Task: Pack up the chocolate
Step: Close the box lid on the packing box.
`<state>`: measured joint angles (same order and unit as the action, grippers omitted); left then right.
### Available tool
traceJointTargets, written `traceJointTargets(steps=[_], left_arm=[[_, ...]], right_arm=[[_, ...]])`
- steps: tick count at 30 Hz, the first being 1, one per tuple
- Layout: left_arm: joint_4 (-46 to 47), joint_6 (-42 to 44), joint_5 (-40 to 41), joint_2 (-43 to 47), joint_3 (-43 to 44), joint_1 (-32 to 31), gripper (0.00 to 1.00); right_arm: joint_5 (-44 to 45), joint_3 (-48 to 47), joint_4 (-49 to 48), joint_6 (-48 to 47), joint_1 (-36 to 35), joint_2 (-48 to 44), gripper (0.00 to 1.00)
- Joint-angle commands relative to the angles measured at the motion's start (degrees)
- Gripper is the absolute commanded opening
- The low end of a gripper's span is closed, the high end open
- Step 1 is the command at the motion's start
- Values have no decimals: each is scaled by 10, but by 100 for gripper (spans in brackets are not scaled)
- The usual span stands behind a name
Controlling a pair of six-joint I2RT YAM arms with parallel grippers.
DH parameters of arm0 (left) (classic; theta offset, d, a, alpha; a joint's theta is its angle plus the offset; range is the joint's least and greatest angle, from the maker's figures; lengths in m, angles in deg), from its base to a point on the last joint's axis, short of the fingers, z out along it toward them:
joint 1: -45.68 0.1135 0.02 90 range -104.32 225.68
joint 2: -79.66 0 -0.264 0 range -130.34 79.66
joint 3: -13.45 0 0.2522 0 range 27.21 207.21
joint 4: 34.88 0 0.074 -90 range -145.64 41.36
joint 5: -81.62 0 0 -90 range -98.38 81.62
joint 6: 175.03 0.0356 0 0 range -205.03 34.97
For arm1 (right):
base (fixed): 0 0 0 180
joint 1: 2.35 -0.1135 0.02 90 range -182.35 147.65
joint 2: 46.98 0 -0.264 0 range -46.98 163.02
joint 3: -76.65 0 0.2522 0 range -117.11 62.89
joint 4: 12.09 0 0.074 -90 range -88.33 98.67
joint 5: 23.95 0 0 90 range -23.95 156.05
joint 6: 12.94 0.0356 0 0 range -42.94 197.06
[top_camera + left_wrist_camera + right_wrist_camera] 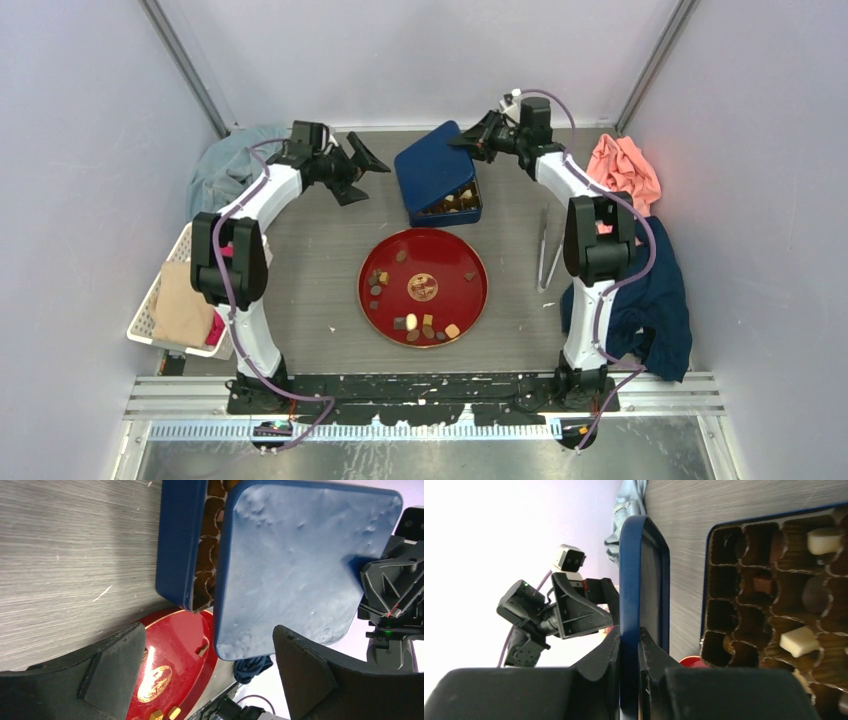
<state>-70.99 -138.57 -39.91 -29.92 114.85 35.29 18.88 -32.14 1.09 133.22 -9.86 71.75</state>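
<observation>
Several small chocolate pieces (411, 321) lie scattered on the red plate (450, 300) at mid-table. More chocolate (799, 641) sits in the paper cups of the open blue box (470, 213) behind the plate. The box's blue lid (425, 160) stands tilted above it, and my right gripper (630, 640) is shut on the lid's edge (639, 570). My left gripper (360, 170) hangs open to the left of the lid, holding nothing. In the left wrist view the lid (300, 565) and plate (175, 650) show between the spread fingers (112, 665).
Metal tongs (545, 250) lie right of the plate. A white basket (145, 310) with cloth stands at the left edge. A grey-blue cloth (225, 165) lies back left, a pink cloth (625, 170) back right, and a dark blue cloth (650, 300) by the right arm.
</observation>
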Motion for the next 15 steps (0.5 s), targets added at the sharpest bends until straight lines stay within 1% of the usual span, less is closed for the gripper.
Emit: traceJointTargets(steps=[1, 2, 5, 6, 9, 15], left_arm=[[49, 1, 24, 39, -21, -1, 96], [55, -3, 14, 34, -20, -1, 95], [64, -11, 3, 23, -20, -5, 91], [65, -12, 5, 20, -21, -7, 86], [72, -26, -5, 7, -17, -12, 78], [69, -28, -5, -16, -2, -27, 72]], right_arm=[[-35, 18, -174, 107, -5, 6, 1], [-35, 18, -185, 116, -8, 12, 1], [-12, 29, -188, 107, -11, 16, 1], [-1, 36, -189, 104, -10, 16, 1], [-3, 36, -194, 102, -11, 27, 1], [1, 56, -215, 99, -4, 40, 1]])
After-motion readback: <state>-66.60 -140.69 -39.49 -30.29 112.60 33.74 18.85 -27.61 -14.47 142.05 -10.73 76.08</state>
